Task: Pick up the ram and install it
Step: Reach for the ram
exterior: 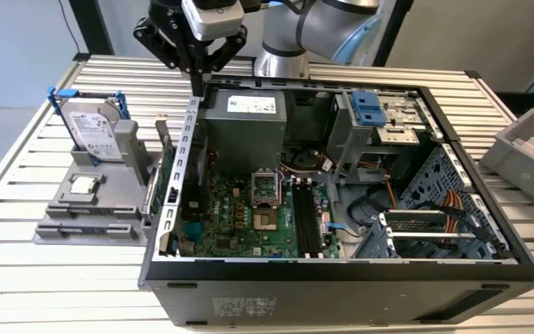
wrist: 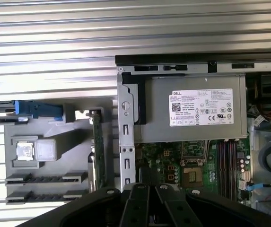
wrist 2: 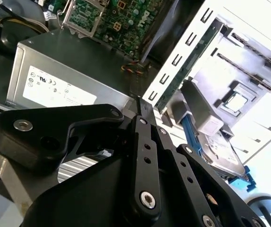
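Slatted metal surface [exterior: 53, 306] carried an open computer case [exterior: 341, 273] and, on the exterior view's left, a grey fixture [exterior: 72, 226] with a hard drive [exterior: 91, 129] standing in it. End effector [exterior: 197, 68] hung above the case's rear edge, by the power supply [exterior: 244, 125]. Its fingers were pressed together with nothing between them. Step judged: moving empty to pick up the ram. To install it well afterwards: keep a firm pinch so the stick can't twist, set the long edge parallel to a slot and centre it. Bring it down straight with even pressure at both ends, keeping off the case wall and cables.
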### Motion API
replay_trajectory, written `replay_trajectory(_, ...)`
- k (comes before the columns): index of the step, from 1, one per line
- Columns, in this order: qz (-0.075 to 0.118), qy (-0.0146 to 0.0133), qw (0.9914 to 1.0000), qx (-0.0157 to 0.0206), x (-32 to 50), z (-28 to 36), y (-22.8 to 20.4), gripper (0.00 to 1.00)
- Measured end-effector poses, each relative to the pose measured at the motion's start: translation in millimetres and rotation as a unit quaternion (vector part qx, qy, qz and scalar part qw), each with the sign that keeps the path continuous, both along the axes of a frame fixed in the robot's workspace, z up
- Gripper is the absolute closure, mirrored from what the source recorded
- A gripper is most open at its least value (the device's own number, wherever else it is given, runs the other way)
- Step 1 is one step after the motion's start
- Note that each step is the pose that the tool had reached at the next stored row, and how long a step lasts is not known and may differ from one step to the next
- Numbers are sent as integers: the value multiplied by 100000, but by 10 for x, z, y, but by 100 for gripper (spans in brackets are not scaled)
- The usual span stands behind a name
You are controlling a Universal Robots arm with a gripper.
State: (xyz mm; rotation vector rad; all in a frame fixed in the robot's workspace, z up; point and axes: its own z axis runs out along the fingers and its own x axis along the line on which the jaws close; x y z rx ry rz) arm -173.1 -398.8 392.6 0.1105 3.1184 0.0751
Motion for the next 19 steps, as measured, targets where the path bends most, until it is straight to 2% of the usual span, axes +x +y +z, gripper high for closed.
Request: replay_trajectory(19,4,4,100000,-3,-193,0,0,100)
